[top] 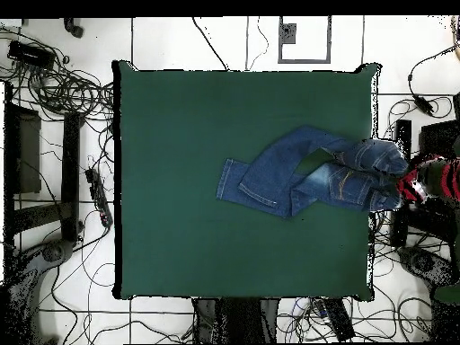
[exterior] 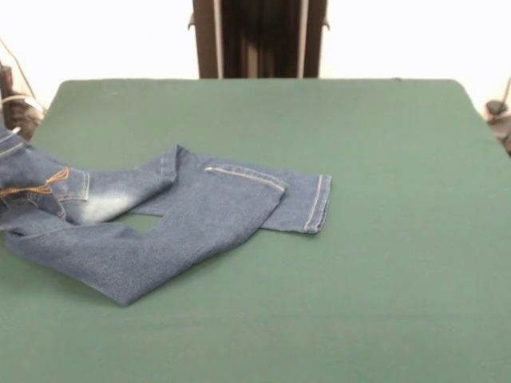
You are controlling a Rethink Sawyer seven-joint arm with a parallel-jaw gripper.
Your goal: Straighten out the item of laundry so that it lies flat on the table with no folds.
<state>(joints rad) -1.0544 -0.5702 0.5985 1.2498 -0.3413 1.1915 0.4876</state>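
The item of laundry [exterior: 192, 215], a small pair of blue denim jeans, lies rumpled on the left part of the table [exterior: 383, 239]. Its waist end with an orange-stitched pocket reaches the table's left edge and is raised a little there. The legs are twisted over each other, one ending in a cuff near the middle and the other bent at the near left, its cuff also near the middle. From above, the jeans [top: 305, 175] stretch from the middle to the right edge of the table [top: 180, 135]. The gripper shows only in the overhead view.
The red and dark striped gripper is at the table's right edge in the overhead view, right at the jeans' waist. Cables and equipment [top: 54, 90] crowd the floor around the table.
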